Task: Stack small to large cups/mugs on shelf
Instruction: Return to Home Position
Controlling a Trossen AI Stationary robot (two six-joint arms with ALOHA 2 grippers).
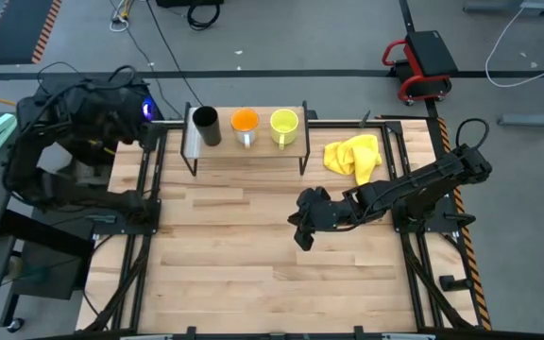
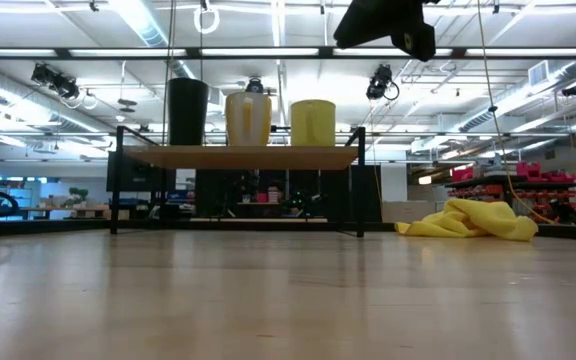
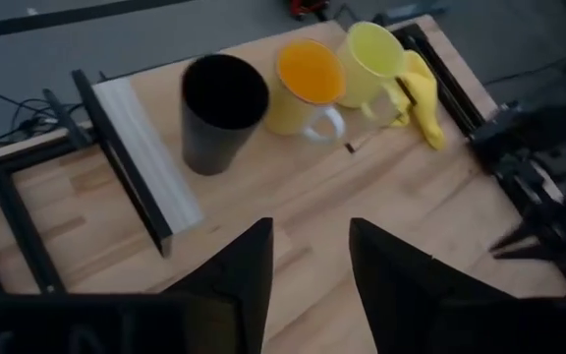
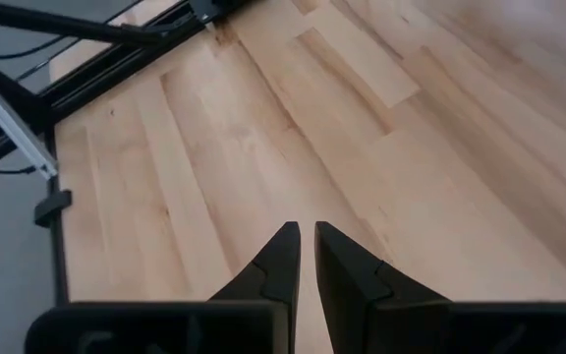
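Observation:
Three cups stand upright in a row on the shelf (image 1: 253,156) at the table's far side: the black cup (image 1: 205,125) on the left, the orange-inside mug (image 1: 245,126) in the middle, the yellow-green mug (image 1: 284,127) on the right. The low view shows the shelf top (image 2: 238,157) bearing them on their bases. My right gripper (image 1: 300,236) hangs shut above the bare tabletop, nearer than the shelf and to its right. My left gripper (image 3: 308,236) is open, raised beyond the shelf's left end, and faces the cups (image 3: 306,84).
A crumpled yellow cloth (image 1: 354,156) lies on the table to the right of the shelf. Black frame rails (image 1: 149,189) run along the table's left and right sides. Bare wooden tabletop (image 1: 225,255) spreads across the near half.

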